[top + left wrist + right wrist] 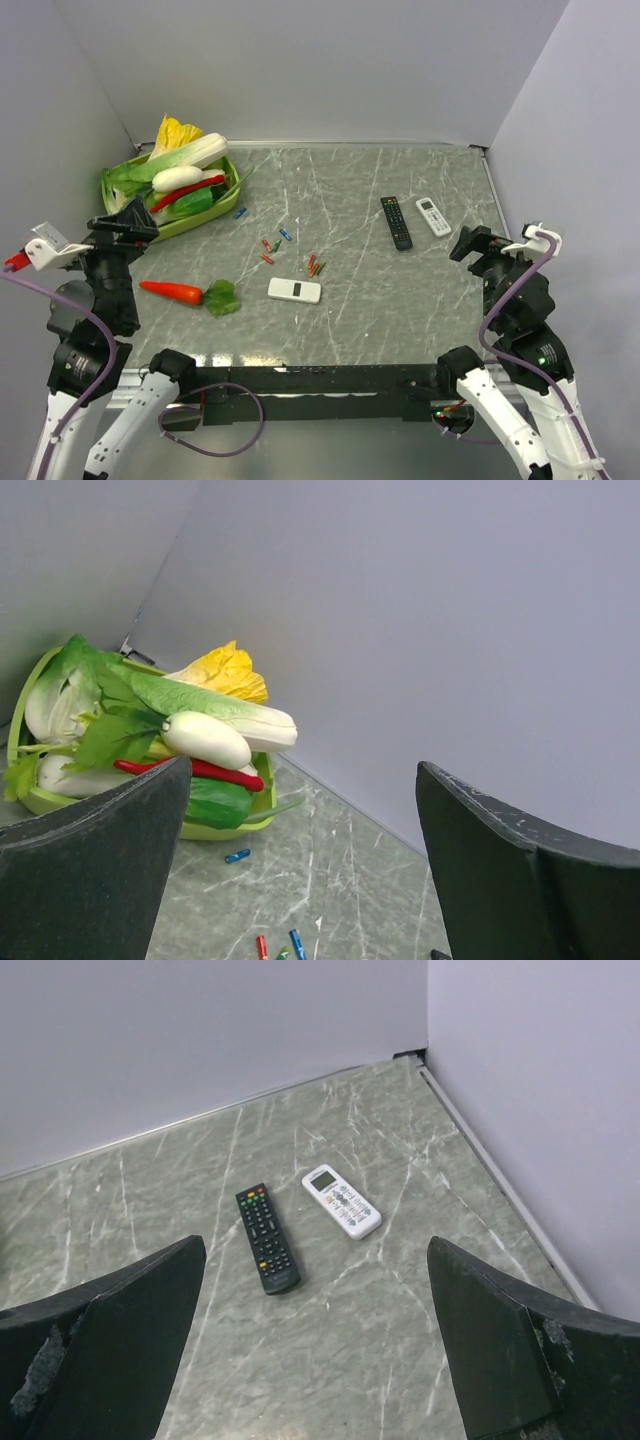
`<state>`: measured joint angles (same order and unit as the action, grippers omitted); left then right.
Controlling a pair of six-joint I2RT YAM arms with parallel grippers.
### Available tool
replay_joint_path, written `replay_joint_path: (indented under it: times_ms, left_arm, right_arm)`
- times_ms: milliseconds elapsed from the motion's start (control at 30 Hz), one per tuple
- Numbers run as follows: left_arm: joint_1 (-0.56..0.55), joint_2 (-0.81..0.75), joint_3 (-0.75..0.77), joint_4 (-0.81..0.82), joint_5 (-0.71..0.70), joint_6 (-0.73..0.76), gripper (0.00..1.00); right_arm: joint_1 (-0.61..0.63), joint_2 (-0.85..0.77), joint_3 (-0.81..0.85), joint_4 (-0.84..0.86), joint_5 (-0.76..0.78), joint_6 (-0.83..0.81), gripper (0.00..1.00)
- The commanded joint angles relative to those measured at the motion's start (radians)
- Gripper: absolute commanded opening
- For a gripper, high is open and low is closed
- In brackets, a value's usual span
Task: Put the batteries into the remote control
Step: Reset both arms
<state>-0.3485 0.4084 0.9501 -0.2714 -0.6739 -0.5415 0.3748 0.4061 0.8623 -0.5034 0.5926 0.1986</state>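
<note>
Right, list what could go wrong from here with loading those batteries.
1. The batteries are tiny and lie scattered in loose clusters, one blue battery apart by the basket; a pinch might catch two or flick one away.
2. The right wrist view shows only the black remote and the white remote with grey buttons, not the remote control; the wrong one might be picked.

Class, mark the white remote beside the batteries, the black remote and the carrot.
white remote (pixel 295 290): top view, middle of body
black remote (pixel 267 1238): right wrist view, keypad middle
carrot (pixel 172 292): top view, orange body
</note>
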Motion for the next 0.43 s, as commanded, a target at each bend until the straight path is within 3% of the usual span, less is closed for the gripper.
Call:
replay_joint_path:
  times_ms: [0,400]
  left_arm:
    - [0.000,0.035,0.015,-0.026,-0.016,-0.020,0.97]
    - [0.000,0.036,-0.002,-0.029,-0.039,-0.035,0.97]
  right_arm:
    - [-0.002,-0.015,-0.022,0.065,0.012,-0.021,1.00]
    - [-0.004,-0.015,-0.017,0.075,-0.004,-0.042,1.00]
